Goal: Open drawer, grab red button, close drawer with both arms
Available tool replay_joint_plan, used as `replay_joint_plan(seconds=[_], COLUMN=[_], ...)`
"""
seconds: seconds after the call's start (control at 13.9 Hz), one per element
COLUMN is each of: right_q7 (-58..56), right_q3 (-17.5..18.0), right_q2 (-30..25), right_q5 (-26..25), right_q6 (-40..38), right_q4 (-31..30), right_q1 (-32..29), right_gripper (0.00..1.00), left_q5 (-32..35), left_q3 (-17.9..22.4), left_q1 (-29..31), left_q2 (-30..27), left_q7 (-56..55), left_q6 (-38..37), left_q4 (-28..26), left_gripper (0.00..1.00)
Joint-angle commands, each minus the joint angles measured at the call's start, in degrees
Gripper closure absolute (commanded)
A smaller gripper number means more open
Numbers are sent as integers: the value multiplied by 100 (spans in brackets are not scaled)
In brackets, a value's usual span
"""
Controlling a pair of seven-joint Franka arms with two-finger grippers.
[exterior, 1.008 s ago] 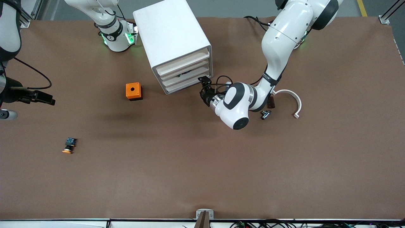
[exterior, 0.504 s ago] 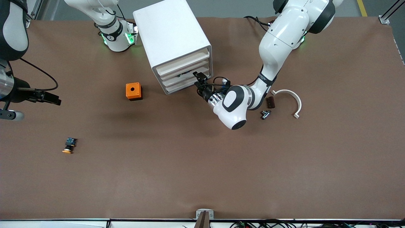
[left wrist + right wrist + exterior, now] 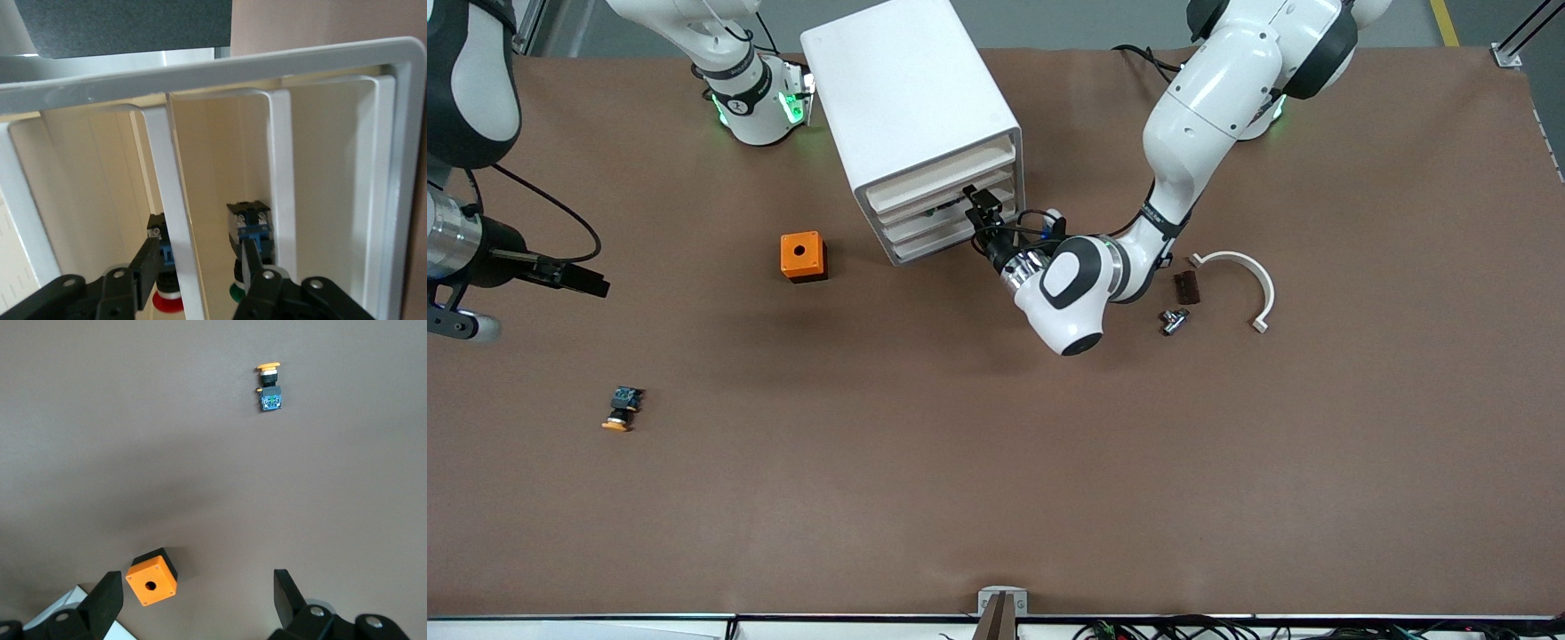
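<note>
Progress: drawer-opening step in hand, button not yet taken.

Left claw stands at the shallow white tray-like drawer in the big white boxy cabinet, jaws part-open astride the drawer's pale front edge, not yet clamped. The tiny red-capped push-button lies inside it. Right claw waits wide open, empty, over the worktop. Pulling, grabbing and closing remain.

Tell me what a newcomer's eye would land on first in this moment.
First, the big white cabinet near the robots' bases, with the left gripper pushed up against its stacked drawer fronts, fingers either side of a drawer's front edge. Next the bright orange box beside the cabinet. The right gripper hangs open in the air at the right arm's end, waiting.
</note>
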Motion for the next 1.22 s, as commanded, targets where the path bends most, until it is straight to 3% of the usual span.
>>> replay_joint_plan(seconds=[0.0,0.22,0.36,0.43,0.58,0.79,1.15], right_q7=[427,488,812,953,1182,1559,2762], right_q3=[-8,-8,-8,-8,-8,-8,-8], right_q2=[-41,-41,-50,-50,-50,-59,-50], right_q5=[-29,-29,-20,-20,-20,-20,-20], right_q6=[-93,-84,-93,-93,-93,-93,-49], right_q4=[36,36,36,36,36,36,-17], right_q1=[169,204,300,371,476,634,1284], right_gripper=[0,0,0,0,0,0,0], left_q5=[-142,-151,-185,-238,-274,-239,-203], left_q3=[10,10,10,10,18,88,168], left_q1=[-89,-98,-150,-150,-142,-54,692], left_q2=[78,87,87,96,87,52,87], left_q7=[-161,-178,-170,-178,-178,-187,-82], left_q6=[-103,-95,-103,-95,-95,-95,-86], left_q4=[110,110,110,110,110,136,523], left_gripper=[48,70,79,90,99,100,100])
